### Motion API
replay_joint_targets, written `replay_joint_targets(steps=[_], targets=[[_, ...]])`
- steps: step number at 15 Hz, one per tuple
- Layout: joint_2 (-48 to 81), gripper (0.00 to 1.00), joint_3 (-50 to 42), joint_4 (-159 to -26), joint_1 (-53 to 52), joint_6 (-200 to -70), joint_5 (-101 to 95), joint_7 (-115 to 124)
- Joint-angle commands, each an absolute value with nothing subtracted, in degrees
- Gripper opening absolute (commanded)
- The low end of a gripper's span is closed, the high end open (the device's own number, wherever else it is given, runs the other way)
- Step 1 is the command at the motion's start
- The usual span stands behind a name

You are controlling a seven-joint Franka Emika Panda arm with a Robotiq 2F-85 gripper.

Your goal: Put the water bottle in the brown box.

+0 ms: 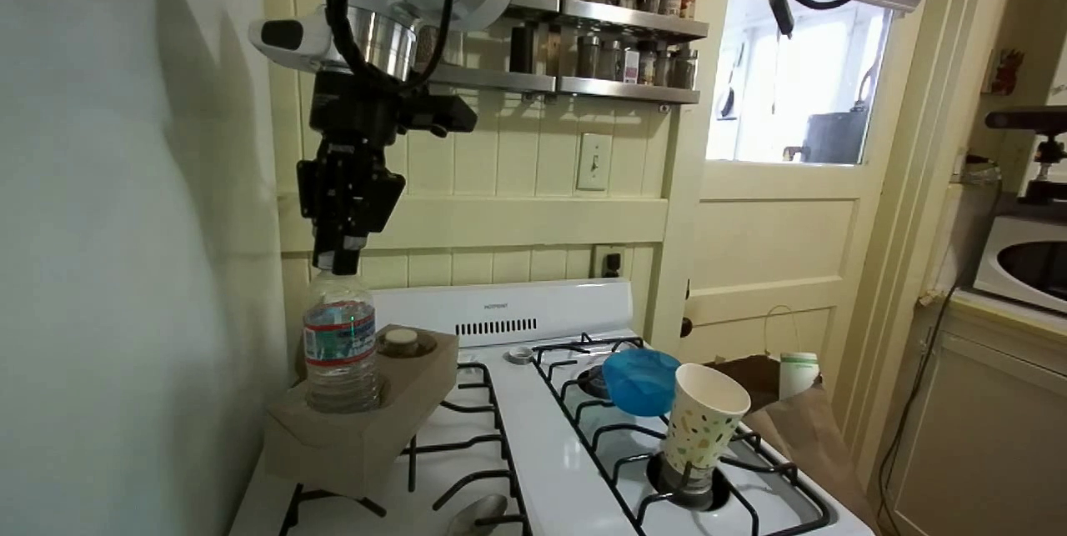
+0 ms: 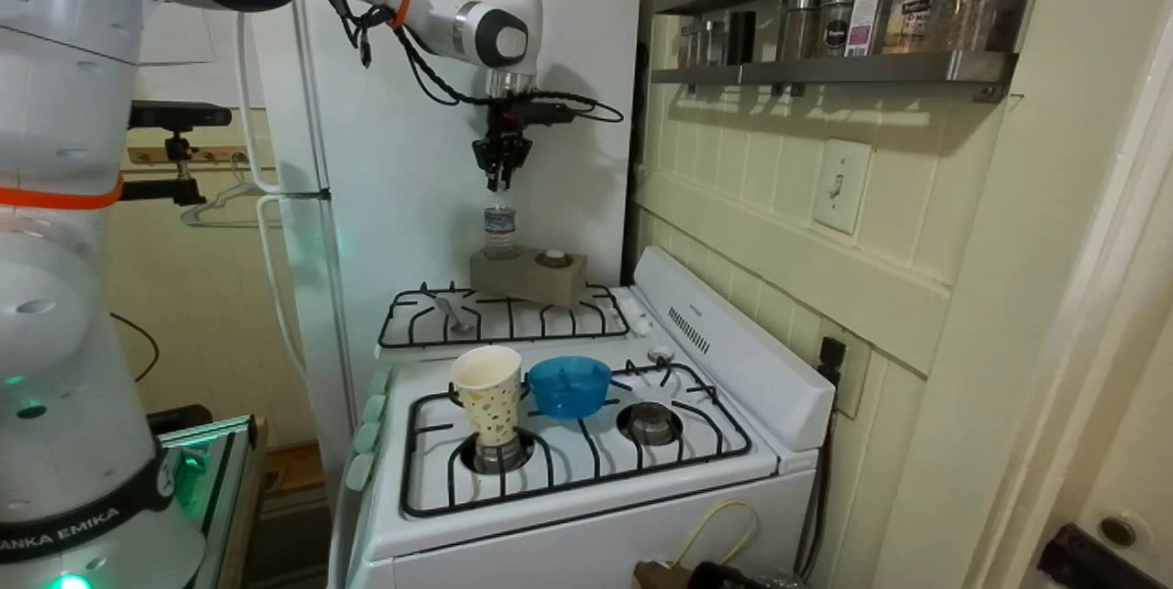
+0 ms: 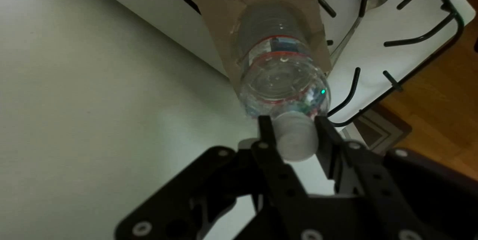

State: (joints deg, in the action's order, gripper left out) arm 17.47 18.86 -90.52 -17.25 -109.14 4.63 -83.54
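Lettering reads HOTPOINT on the low white back panel of the gas stove; the black band round the foot of the white robot arm gives "ANKA EMIKA", the first word's start out of sight. A small, clear plastic water bottle carries a light label band with red edging and blue-green colouring — its print is too small to read, as is that on the glass spice jars along the grey metal wall shelves.

The bottle is upright in both exterior views, its long axis close to vertical, neck up and base down, over or in a round opening in the top of a tan-brown cardboard box — which of the two I cannot tell. The black fingers pinch its pale, round plastic cap from two sides; in the wrist view this cap end points towards the camera and the base away.

The box lies across the black metal grate, and the end away from the bottle has a second round opening with a pale round piece in it. Well apart, over the stove's other grate, a pale patterned paper cup stands just beside a translucent blue plastic bowl.
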Motion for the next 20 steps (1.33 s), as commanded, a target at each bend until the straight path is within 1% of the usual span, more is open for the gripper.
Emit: replay_joint_targets(steps=[1, 2, 3, 4, 5, 6, 8, 9, 10, 11, 13, 20], targets=[[19.1, 0.08, 19.5, -87.6, -17.8, -105.6, 3.7, -83.4], [19.2, 0.13, 19.4, -87.4, -17.9, -104.8, 3.2, -83.1], [19.1, 0.57, 19.3, -87.5, -17.9, -104.3, 2.9, -82.9], [18.8, 0.57, 19.2, -87.5, -17.8, -103.8, 2.7, -82.9], [18.5, 0.62, 19.3, -87.4, -17.6, -103.6, 2.8, -83.1], [18.0, 0.71, 19.2, -87.1, -17.4, -103.2, 3.1, -83.5], [16.8, 0.84, 19.0, -86.5, -16.9, -103.3, 3.2, -83.4], [16.2, 0.93, 18.8, -86.3, -16.7, -104.1, 3.2, -83.4], [15.4, 0.99, 18.7, -86.3, -16.4, -105.0, 3.6, -83.3], [13.8, 1.00, 18.2, -86.5, -15.9, -104.6, 3.4, -82.5], [11.6, 1.00, 16.5, -86.1, -15.3, -97.0, 1.5, -78.2], [-0.4, 1.00, 11.3, -99.1, -9.8, -81.9, 3.0, -72.7]])
